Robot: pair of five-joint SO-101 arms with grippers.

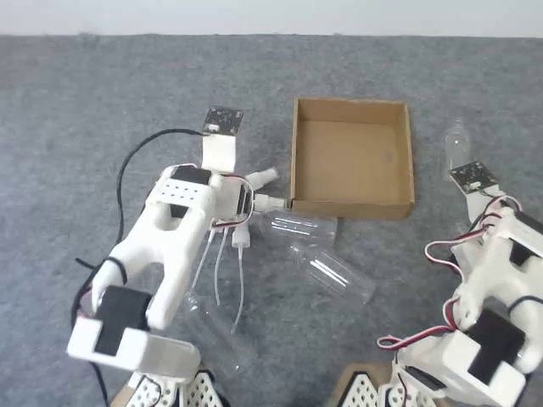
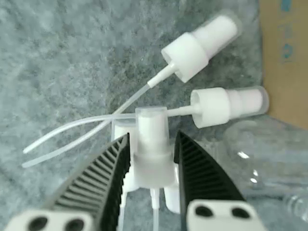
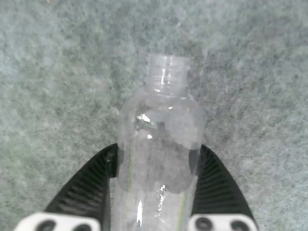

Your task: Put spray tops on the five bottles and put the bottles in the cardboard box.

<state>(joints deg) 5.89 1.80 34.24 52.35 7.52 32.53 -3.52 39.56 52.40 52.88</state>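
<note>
Right of the cardboard box [image 1: 352, 206], my right pincer [image 3: 157, 151] grips a bare bottle [image 3: 161, 120], neck pointing away from it; my left pincer [image 2: 152, 144], well apart left of the box, clamps a spray top [image 2: 151, 122], tube trailing wristward.

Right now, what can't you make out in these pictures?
High view: the left arm covers part of the spray tops; no sure count.
Right wrist view: the bottle's base in the right claw, cut by the edge.
Left wrist view: the gripped spray top's tube, cut likewise.
</note>
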